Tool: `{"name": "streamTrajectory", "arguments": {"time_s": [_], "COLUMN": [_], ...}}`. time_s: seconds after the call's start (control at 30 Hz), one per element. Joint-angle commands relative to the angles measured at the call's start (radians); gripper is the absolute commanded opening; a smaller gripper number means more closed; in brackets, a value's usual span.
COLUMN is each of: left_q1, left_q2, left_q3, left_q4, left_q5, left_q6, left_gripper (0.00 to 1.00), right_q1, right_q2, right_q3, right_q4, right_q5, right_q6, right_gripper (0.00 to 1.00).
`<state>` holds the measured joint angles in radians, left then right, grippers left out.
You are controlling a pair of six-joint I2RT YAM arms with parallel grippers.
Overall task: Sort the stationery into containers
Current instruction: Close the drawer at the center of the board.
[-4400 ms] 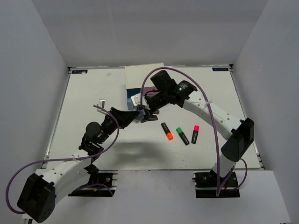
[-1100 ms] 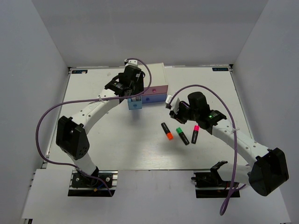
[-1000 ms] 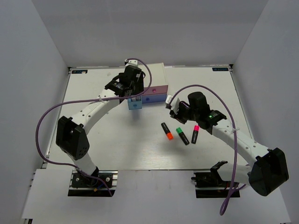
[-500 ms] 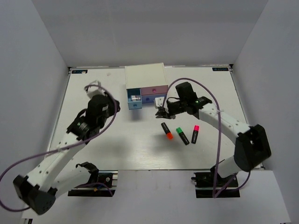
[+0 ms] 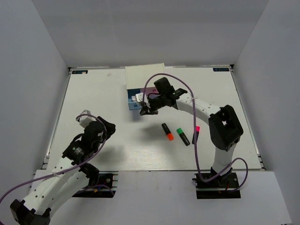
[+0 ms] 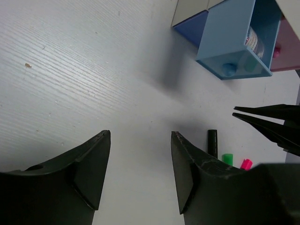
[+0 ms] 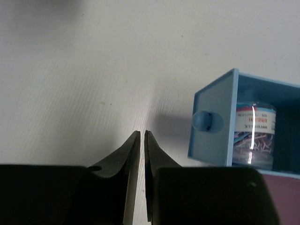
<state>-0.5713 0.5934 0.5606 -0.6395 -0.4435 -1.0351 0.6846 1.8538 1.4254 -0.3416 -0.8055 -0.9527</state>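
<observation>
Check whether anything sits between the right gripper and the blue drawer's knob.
Nothing visible does. In the right wrist view, only bare table lies between the right gripper and the knob on the pulled-out blue drawer.

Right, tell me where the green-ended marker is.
In the top view the green-ended marker lies right of centre, between the orange-ended marker and the pink-ended marker, nearer the arms than the white drawer chest.

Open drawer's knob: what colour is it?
The knob is light blue, matching its drawer; clearest in the right wrist view.
</observation>
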Motion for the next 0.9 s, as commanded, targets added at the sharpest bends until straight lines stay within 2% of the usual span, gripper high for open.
{"name": "streamTrajectory", "arguments": {"time_s": [0.0, 0.13, 0.17, 0.23, 0.27, 0.5, 0.87], "left_q1": [0.002, 0.002, 0.002, 0.002, 0.002, 0.002, 0.002], "left_q2": [-0.021, -0.03, -0.03, -0.03, -0.03, -0.021, 0.043], "left_q3": [-0.031, -0.053, -0.062, -0.062, -0.071, -0.091, -0.082], "left_q4": [-0.009, 0.003, 0.003, 0.014, 0.014, 0.058, 0.107], "left_q5": [0.018, 0.04, 0.04, 0.051, 0.051, 0.078, 0.098], "left_q6": [-0.06, -0.069, -0.069, -0.078, -0.079, -0.088, -0.088], "left_gripper": [0.64, 0.64, 0.64, 0.64, 0.66, 0.66, 0.66], "right_q1": [0.029, 0.061, 0.067, 0.079, 0.079, 0.087, 0.084], "right_q2": [0.012, 0.024, 0.03, 0.06, 0.071, 0.151, 0.232], "right_q3": [0.052, -0.003, -0.002, 0.027, 0.038, 0.127, 0.23], "right_q4": [0.033, 0.284, 0.309, 0.369, 0.372, 0.391, 0.435], "right_q5": [0.035, 0.185, 0.269, 0.321, 0.378, 0.491, 0.578], "right_q6": [0.043, 0.155, 0.192, 0.222, 0.23, 0.255, 0.272], "right_gripper": [0.14, 0.14, 0.14, 0.14, 0.14, 0.14, 0.17]}}
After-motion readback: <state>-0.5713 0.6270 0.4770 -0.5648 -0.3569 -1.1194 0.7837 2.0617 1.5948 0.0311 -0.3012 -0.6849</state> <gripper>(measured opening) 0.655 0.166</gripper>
